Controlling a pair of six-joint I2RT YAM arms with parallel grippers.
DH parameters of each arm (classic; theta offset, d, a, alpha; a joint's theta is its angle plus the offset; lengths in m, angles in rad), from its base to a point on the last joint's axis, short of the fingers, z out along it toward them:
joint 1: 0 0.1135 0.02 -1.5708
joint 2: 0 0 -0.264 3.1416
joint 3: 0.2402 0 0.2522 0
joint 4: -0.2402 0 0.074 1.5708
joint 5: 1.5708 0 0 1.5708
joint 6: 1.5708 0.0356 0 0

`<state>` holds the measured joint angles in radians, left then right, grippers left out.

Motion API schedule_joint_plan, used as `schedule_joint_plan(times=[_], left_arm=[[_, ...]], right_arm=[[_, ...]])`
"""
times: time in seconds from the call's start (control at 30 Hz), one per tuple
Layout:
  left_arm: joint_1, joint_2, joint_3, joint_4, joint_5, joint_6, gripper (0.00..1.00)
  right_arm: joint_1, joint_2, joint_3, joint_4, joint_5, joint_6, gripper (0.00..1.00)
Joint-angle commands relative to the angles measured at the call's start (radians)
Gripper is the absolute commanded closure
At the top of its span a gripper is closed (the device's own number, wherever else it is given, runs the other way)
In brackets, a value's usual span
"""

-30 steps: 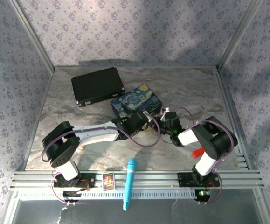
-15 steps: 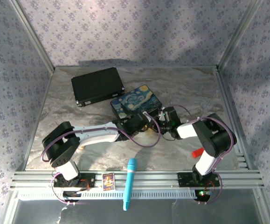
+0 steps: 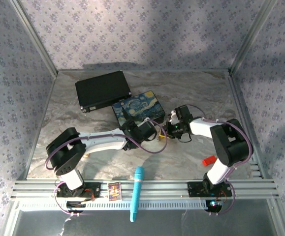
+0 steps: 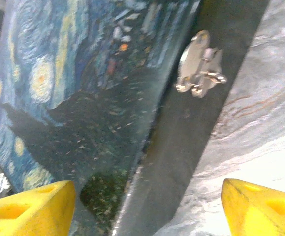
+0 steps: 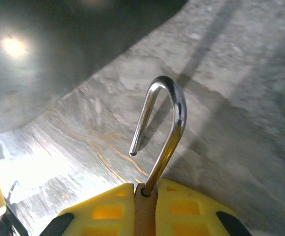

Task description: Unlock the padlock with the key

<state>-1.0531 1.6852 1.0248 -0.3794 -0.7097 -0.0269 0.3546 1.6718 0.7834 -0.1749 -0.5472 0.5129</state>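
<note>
My right gripper (image 5: 145,189) is shut on the padlock (image 5: 144,211). Its thin brass body is squeezed between the yellow fingers (image 5: 103,211). The silver shackle (image 5: 168,123) sticks out over the marble table, and its free end hangs loose outside the body. Seen from above, that gripper (image 3: 174,127) sits just right of the Starry Night box (image 3: 136,109). My left gripper (image 3: 152,133) is open beside the box's near edge, with its yellow fingertips (image 4: 29,209) wide apart and nothing between them. The box's silver latch (image 4: 200,64) lies ahead of it. The key is out of view.
A black case (image 3: 103,90) lies at the back left. A red block (image 3: 209,160) rests beside the right arm's base. A teal pen-like stick (image 3: 137,191) and a small card (image 3: 114,191) lie on the near rails. Metal frame posts bound the table.
My left gripper has opened wide and drawn back a little. My right gripper has moved down toward the table with the padlock. The Starry Night box has shifted left.
</note>
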Motion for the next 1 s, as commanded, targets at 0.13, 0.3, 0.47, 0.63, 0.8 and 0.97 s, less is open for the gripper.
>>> schedule_joint_plan(times=[0.13, 0.3, 0.47, 0.63, 0.8, 0.97], left_arm=[[0.020, -0.035, -0.030, -0.052, -0.118, -0.131, 0.18], [0.047, -0.066, -0.063, -0.095, -0.159, -0.245, 0.15], [0.097, -0.104, -0.102, -0.119, -0.137, -0.336, 0.15], [0.127, -0.138, -0.124, -0.127, -0.133, -0.368, 0.15], [0.179, -0.188, -0.168, -0.103, -0.094, -0.377, 0.15], [0.207, -0.242, -0.215, -0.079, -0.070, -0.383, 0.15]], right_arm=[[-0.064, 0.057, 0.066, -0.450, 0.223, -0.218, 0.92], [-0.090, 0.055, 0.103, -0.495, 0.213, -0.241, 0.89], [-0.100, 0.048, 0.141, -0.527, 0.243, -0.240, 0.87], [-0.102, 0.060, 0.188, -0.573, 0.329, -0.245, 0.85], [-0.129, 0.074, 0.199, -0.561, 0.344, -0.249, 0.83], [-0.142, 0.083, 0.207, -0.541, 0.339, -0.243, 0.79]])
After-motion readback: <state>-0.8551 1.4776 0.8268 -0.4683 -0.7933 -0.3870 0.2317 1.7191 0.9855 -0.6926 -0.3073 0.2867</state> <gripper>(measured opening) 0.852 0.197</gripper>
